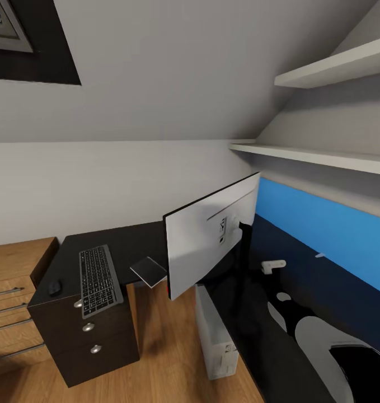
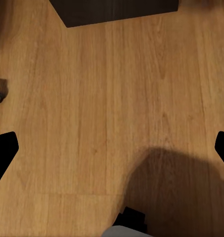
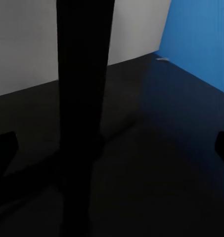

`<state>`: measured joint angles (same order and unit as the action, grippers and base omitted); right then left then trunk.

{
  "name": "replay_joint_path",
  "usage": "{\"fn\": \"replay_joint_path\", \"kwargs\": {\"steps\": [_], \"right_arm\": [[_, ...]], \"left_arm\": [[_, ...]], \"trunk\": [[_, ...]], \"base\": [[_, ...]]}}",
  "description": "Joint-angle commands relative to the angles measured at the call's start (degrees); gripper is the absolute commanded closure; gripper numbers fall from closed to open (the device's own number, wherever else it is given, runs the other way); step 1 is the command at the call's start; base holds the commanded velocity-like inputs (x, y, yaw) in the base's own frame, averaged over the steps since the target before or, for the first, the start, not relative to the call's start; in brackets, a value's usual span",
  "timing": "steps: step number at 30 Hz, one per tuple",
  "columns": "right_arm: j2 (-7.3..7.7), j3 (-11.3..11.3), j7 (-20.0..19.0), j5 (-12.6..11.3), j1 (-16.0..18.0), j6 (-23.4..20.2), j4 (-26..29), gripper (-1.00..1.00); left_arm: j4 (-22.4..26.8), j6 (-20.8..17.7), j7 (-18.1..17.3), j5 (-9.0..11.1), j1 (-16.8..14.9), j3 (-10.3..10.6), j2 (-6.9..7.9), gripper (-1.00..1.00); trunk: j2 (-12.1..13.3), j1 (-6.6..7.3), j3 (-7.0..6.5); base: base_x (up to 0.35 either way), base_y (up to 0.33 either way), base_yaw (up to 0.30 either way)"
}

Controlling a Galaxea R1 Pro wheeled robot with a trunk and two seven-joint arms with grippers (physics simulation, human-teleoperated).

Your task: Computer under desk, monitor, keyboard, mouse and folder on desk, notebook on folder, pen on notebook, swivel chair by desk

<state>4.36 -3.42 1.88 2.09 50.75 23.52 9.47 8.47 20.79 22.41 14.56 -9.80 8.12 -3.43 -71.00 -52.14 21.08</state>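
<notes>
The monitor [image 1: 203, 246] stands on the glossy black desk [image 1: 251, 313] with its pale back toward me. Its black stand [image 3: 82, 98] rises just ahead of my open right gripper [image 3: 112, 153]. The keyboard [image 1: 99, 280] lies on the desk's left end above the drawers, with the mouse [image 1: 55, 287] at its left and the notebook [image 1: 149, 271] at its right. The computer [image 1: 215, 338] stands on the floor under the desk. A thin pale pen [image 1: 320, 255] [image 3: 162, 59] lies by the blue back panel. My left gripper [image 2: 112, 153] hangs open over bare floor. The folder and swivel chair are out of view.
A black three-drawer unit [image 1: 89, 336] holds up the desk's left end, beside a light wooden drawer chest [image 1: 10, 296]. White shelves [image 1: 324, 157] jut out above the blue panel [image 1: 324, 229]. A small white piece [image 1: 273, 265] of my right arm shows over the desk. Wooden floor [image 2: 112, 98] spreads below.
</notes>
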Motion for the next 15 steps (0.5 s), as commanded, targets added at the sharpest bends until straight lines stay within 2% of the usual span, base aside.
{"fn": "replay_joint_path", "kwargs": {"steps": [1,5,15], "right_arm": [[0.01,-0.33,0.8,0.19,0.05,0.13,-0.02,-1.0],[-0.1,-0.42,2.92,0.2,0.05,0.12,0.08,-1.0],[0.03,-0.46,3.31,0.19,0.05,0.14,0.12,-1.0]], "left_arm": [[-0.03,0.19,0.26,0.47,-0.04,0.5,0.0,-1.0],[-0.03,0.19,0.26,0.47,-0.04,0.5,0.0,-1.0],[-0.03,0.21,0.26,0.47,-0.04,0.5,0.0,-1.0]], "trunk": [[-0.04,0.0,0.07],[-0.04,0.0,0.07],[-0.04,0.0,0.07]], "base": [[0.0,0.0,0.0],[0.0,0.0,0.0],[0.0,0.0,0.0]]}}
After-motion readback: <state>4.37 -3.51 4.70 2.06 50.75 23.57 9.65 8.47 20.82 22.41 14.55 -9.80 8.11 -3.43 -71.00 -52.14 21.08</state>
